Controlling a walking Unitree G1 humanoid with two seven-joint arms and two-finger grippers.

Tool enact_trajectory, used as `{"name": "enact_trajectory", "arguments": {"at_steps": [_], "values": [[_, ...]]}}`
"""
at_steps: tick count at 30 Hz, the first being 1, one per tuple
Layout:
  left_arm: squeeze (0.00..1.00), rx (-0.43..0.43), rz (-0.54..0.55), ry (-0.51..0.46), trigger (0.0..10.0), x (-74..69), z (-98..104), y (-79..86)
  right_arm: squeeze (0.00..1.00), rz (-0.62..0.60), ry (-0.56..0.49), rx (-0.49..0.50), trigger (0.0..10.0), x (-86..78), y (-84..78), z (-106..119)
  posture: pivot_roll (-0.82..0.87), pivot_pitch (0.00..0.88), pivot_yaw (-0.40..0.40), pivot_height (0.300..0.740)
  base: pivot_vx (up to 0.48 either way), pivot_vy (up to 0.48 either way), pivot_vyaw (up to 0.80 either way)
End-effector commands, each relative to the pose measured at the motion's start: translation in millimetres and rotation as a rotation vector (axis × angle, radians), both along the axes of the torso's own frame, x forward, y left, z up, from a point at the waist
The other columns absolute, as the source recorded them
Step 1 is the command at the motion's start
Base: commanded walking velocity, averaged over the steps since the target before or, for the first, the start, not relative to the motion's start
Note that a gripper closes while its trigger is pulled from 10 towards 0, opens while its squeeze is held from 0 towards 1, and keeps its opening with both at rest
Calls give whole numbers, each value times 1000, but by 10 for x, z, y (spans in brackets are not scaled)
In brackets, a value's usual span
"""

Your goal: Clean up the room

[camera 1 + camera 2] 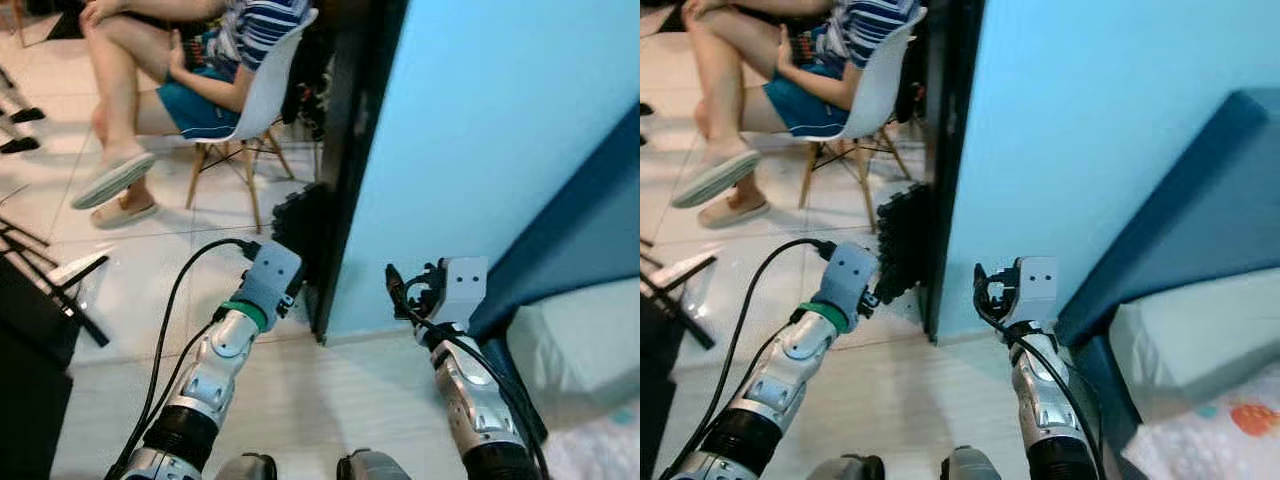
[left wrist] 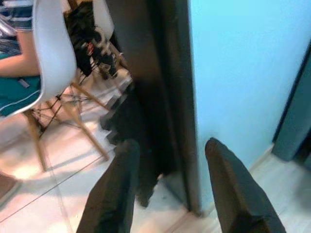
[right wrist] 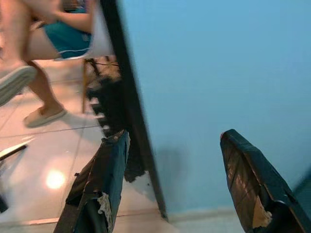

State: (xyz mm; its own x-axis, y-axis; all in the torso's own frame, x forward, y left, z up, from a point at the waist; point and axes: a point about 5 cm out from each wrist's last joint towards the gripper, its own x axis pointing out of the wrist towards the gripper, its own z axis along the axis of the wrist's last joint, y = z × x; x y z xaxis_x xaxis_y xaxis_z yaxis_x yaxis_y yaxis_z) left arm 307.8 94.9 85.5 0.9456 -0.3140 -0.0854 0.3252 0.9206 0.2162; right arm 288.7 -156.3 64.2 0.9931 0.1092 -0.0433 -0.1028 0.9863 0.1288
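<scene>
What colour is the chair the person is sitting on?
White seat shell on wooden legs, clearest in the left eye view.

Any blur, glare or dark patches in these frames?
Right wrist view: motion-blurred, a glare spot on the floor tiles. Left wrist view: soft, fingers out of focus. Eye views: fairly sharp; the door frame reads nearly black beside the bright blue wall.

Black jagged-edged pile (image 1: 902,240), possibly foam mats: on tiled floor (image 1: 760,280), against dark doorframe (image 1: 945,150), just right of white chair (image 1: 865,95).
</scene>
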Motion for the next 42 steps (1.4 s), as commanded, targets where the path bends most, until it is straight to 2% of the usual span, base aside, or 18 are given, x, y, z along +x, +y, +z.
{"name": "enact_trajectory", "arguments": {"at_steps": [1,18,22,26,30,42], "values": [[0,-40,-18,10,10000,-5,33,-59,0,-14,34,3,10000,-38,-55,-71,-114,0,15,740,0,0,-800],[0,-102,-47,-17,10000,62,237,-194,0,-5,14,-1,10000,-14,-78,-24,-122,0,13,740,0,0,-800],[0,-92,-34,-24,10000,73,238,-175,0,0,4,1,10000,-1,-63,-1,-122,0,14,740,0,0,-600],[0,-87,-20,-24,10000,79,229,-155,0,-6,21,45,10000,-5,-51,-21,-121,0,12,740,0,0,-600],[0,-86,-14,-24,10000,82,231,-150,0,0,9,12,10000,-11,-67,-11,-122,0,12,740,0,0,0],[0,-112,-27,-23,10000,86,280,-191,0,6,4,13,10000,-9,-68,2,-126,0,10,740,0,0,-800]]}}
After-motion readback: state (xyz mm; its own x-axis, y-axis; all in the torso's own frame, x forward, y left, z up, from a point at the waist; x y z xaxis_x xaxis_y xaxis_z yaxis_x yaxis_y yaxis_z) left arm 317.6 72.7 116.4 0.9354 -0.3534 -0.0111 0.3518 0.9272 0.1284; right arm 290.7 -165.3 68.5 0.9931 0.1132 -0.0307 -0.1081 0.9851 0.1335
